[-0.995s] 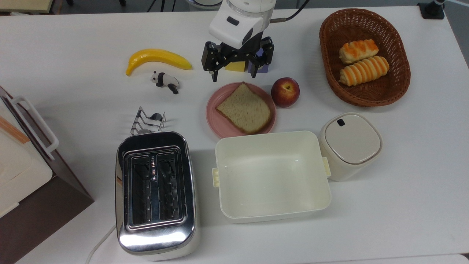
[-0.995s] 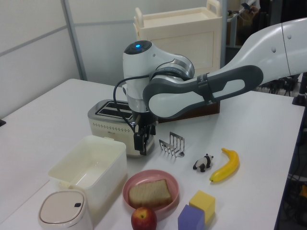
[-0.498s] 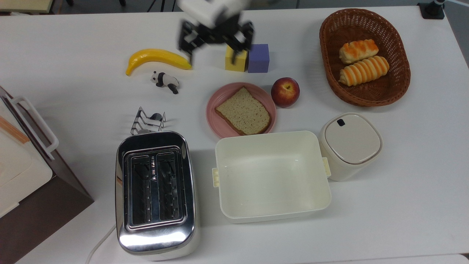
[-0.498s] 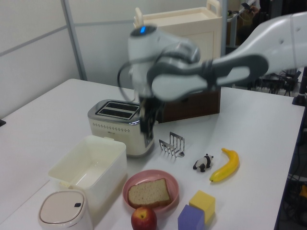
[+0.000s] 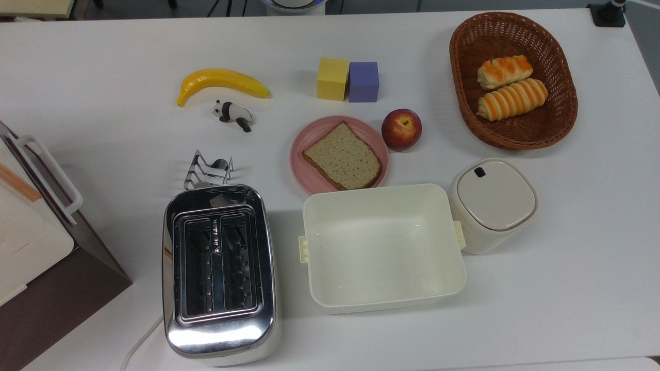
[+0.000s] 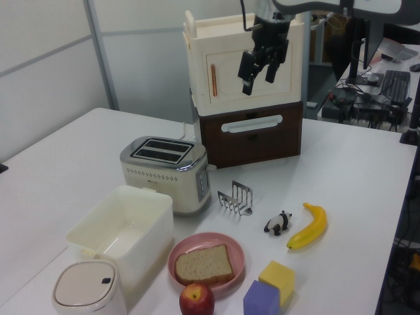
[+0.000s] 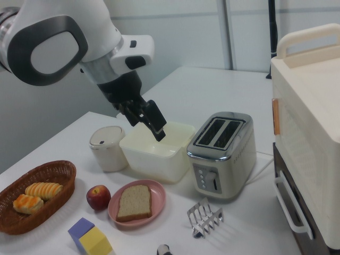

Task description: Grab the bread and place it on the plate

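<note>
The gripper [image 6: 261,60] has lifted away, jaws spread and empty; the bread slice [image 5: 342,155] lies flat on the pink plate [image 5: 301,149], so the task looks complete.

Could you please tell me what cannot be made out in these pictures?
Canister contents: top view, lid covers them.
Panda: right view, cut off by the bottom edge.
Tub's interior: right view, its near wall and the gripper hide much of it.
Plate's middle: every view, bread covers it.

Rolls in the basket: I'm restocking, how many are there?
2. One roll lies toward the basket's far side in the top view, the other roll just below it. None seems hidden.
</note>
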Action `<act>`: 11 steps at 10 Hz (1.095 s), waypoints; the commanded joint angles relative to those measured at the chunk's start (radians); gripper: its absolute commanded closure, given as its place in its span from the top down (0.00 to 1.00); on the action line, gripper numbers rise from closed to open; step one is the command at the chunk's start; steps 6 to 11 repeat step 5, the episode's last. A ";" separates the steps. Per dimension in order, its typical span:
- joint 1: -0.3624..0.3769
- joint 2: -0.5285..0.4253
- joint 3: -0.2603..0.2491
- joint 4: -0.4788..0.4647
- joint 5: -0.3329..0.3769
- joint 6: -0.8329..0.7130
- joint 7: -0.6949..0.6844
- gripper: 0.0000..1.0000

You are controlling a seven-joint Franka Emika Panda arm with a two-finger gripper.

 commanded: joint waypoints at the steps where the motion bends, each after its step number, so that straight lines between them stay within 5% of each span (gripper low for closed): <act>1: 0.009 -0.008 0.022 -0.012 0.028 -0.045 -0.004 1.00; 4: 0.009 -0.006 0.091 -0.013 0.034 -0.049 -0.003 1.00; 11: 0.009 -0.006 0.097 -0.016 0.035 -0.049 -0.003 1.00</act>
